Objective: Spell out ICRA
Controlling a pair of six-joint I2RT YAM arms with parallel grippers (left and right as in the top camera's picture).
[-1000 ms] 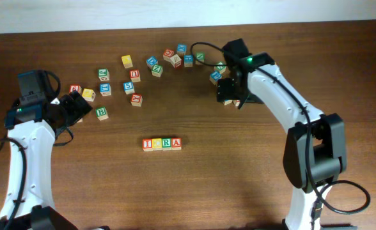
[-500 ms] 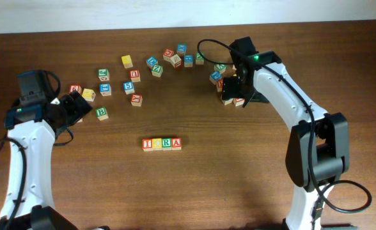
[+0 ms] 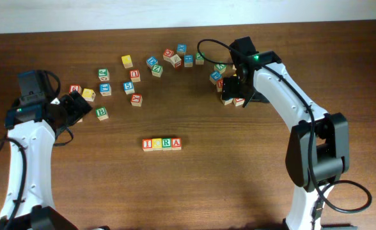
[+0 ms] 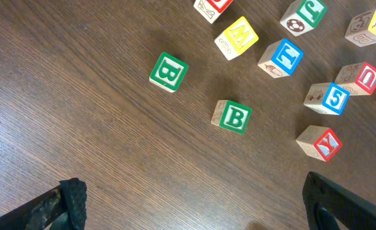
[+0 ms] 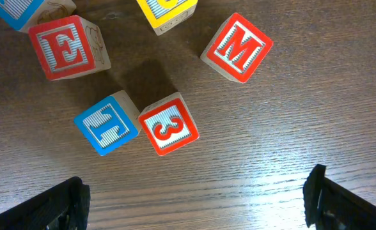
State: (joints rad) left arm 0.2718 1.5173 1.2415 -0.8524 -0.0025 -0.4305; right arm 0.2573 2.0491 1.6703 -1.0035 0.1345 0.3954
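Both spread wide, the left gripper (image 4: 191, 206) hovers above green B cubes (image 4: 233, 117), the right gripper (image 5: 194, 197) above a red 3 cube (image 5: 169, 124).

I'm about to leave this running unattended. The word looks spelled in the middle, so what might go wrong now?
The right gripper hangs open over the red 3 cube and the blue cube touching it; dropping or swinging might scatter them. The ICRA row lies in the open between both arms; one crossing low on its way back might break the line.
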